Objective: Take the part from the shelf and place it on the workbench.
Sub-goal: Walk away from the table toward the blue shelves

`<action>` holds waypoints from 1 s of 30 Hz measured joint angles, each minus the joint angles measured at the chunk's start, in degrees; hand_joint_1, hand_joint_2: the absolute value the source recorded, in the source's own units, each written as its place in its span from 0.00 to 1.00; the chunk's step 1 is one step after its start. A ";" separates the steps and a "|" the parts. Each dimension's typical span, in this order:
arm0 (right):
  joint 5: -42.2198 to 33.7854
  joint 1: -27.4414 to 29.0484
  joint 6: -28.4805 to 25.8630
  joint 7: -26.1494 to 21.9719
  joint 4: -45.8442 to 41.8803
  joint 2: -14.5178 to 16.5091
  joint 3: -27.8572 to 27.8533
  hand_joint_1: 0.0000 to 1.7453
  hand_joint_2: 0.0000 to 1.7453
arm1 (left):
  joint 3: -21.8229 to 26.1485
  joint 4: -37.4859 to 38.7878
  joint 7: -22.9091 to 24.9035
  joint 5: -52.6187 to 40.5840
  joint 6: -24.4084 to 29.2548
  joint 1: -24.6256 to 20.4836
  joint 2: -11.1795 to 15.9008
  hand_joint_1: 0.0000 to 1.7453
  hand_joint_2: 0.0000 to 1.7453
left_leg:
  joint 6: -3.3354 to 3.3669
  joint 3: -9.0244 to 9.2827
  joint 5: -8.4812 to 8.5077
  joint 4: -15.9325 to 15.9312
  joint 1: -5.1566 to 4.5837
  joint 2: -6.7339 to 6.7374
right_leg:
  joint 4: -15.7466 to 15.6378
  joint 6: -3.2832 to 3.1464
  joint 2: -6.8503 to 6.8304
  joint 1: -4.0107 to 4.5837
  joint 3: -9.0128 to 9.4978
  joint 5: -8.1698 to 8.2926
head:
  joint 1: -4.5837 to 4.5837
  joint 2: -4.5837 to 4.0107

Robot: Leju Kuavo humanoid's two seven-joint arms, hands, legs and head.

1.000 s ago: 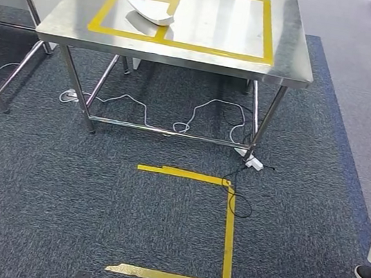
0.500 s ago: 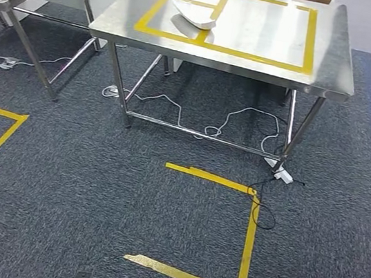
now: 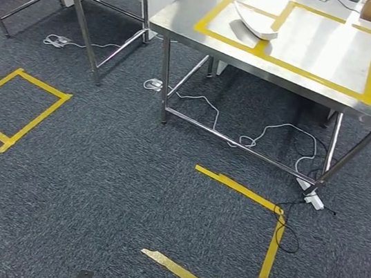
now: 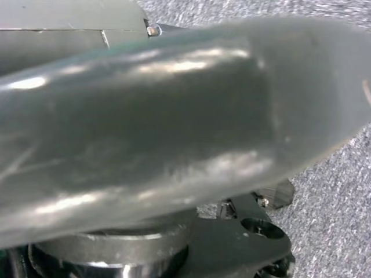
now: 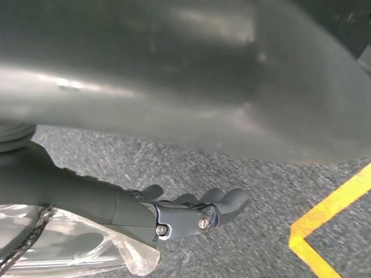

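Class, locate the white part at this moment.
In the head view, the white part lies on the steel workbench, upper right, inside the smaller yellow tape rectangle, touching the tape that divides it from the larger.

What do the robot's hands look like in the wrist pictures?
The right hand has dark grey, rounded fingers fastened with small silver screws, and clear plastic film lies at its wrist. In the left wrist view, a glossy grey surface is too blurred to identify.
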 joint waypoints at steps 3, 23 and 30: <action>-0.01 -0.26 0.17 0.21 0.01 -0.02 0.00 0.00 0.00 | -0.08 0.00 0.10 -0.01 -0.17 -0.08 -0.04 0.00 0.00 | -0.49 -0.17 0.23 0.29 -0.07 -2.38 | -11.67 -0.53 3.06 -0.26 5.42 5.45 | -0.02 0.00; 1.61 -1.25 2.43 1.52 0.20 0.08 0.53 0.00 0.00 | -1.95 0.00 -1.18 -2.00 -1.22 0.15 0.42 0.00 0.00 | -1.11 0.12 -0.78 0.44 -0.27 5.27 | -14.90 -0.37 -7.31 0.21 7.84 4.90 | -0.51 0.00; 4.69 -1.14 3.20 2.50 0.28 0.08 2.33 0.00 0.00 | -1.47 0.00 -1.27 0.55 -1.30 0.29 0.36 0.00 0.00 | 0.09 -0.41 -0.03 0.21 -0.14 -0.07 | 0.71 0.13 -0.14 -0.16 -0.27 -1.07 | -0.07 0.00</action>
